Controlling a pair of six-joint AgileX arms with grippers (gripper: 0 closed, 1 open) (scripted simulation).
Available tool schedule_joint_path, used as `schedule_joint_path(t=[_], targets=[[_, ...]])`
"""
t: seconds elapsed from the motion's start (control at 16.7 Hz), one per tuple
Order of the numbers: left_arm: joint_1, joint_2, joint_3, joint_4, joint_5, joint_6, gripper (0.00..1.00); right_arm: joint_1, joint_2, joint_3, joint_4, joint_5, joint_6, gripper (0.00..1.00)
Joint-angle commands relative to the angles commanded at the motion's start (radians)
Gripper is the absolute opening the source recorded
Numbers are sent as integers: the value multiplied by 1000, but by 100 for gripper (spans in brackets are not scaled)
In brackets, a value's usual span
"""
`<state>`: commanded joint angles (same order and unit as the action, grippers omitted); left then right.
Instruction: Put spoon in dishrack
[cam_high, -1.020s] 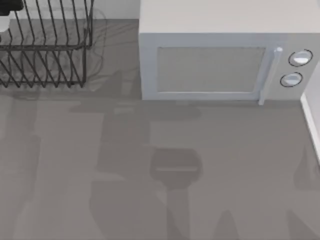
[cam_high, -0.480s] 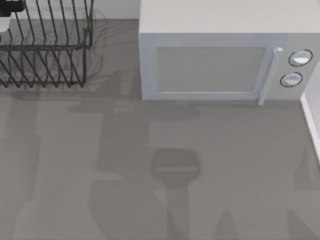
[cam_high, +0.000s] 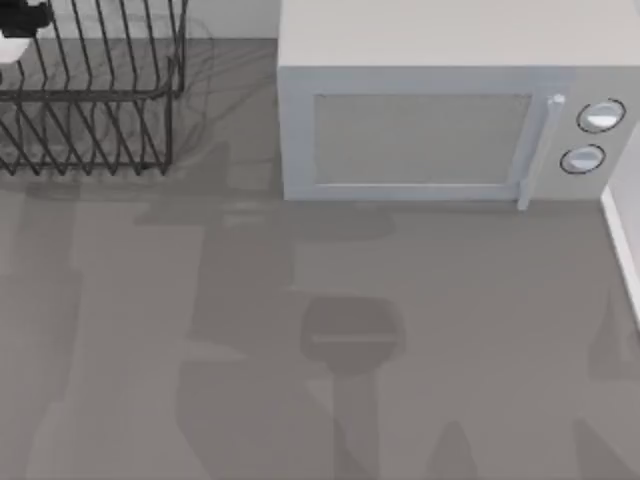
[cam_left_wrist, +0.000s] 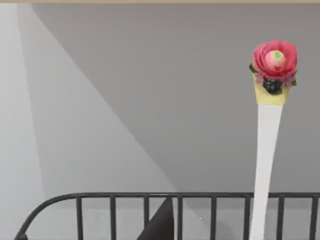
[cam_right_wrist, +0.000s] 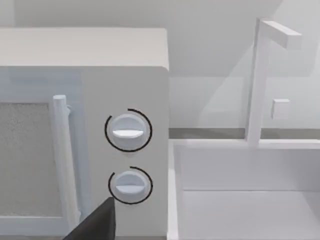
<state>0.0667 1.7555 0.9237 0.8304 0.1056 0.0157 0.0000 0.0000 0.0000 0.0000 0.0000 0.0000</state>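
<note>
Spoon (cam_left_wrist: 265, 165): in the left wrist view we see its white handle standing upright, red knob with yellow band at the far end, crossing in front of the rack (cam_left_wrist: 150, 200) rail. The bowl end runs out of the picture toward the camera, so we judge it held by our left claw, though only a dark finger tip is visible and we cannot tell the claw's state.

Rack (cam_high: 90, 90): at the tabletop's (cam_high: 320, 330) far left corner in the top view. A dark and white form at the left edge above the rack is likely part of our left arm.

Microwave (cam_high: 440, 120): right of the rack, door shut. Right wrist view faces its knobs (cam_right_wrist: 128, 131) and a sink (cam_right_wrist: 240, 170) beside it; our right claw's state we cannot tell.

Progress, our judgement: spoon carried up to the rack, not yet released. Left: lower it between the bars and let go.
</note>
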Motion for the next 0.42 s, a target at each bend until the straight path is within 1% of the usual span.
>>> schedule_joint_path(t=[0.06,0.12,0.42], targets=[[0,0,0,0,0,0,98,0,0,0,0,0,0,100],[0,0,0,0,0,0,100,0,0,0,0,0,0,100],[0,0,0,0,0,0,100,0,0,0,0,0,0,100]])
